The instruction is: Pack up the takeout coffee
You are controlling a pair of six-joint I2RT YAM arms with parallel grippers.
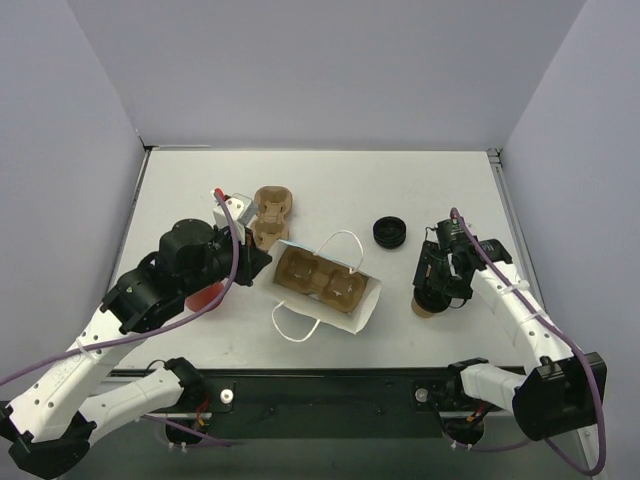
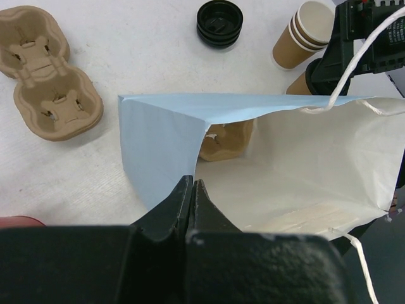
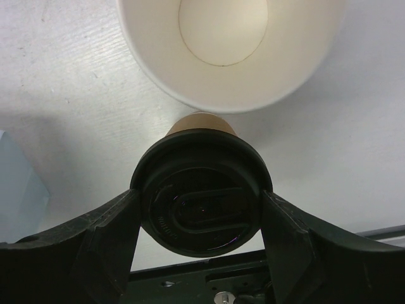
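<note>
White table: walled on the left, far and right edges; bare surface along the whole far edge and into both far corners.

Left arm: stretched from the near left corner toward the centre.

Right arm: running up beside the right edge.

Light blue paper bag with white cord handles: centre of the table, toward the near edge, mouth gaping upward.

Tan two-hole pulp tray: inside the bag.

Second tan pulp tray: on bare table left of centre, beyond the bag, apart from it.

Left gripper: fingers pressed together, pinching the bag's left rim.

Right gripper: near the right edge, fingers set against both sides of a black round lid.

Brown kraft paper cup: under that lid, between the right fingers, well apart from the bag with open table between; upright or tilted, cannot tell.

Stack of open brown paper cups: just beyond the lidded cup.

Plain red cup: left of the bag, mostly hidden under the left arm.

Black round lids, stacked: right of centre, bare table all round.
</note>
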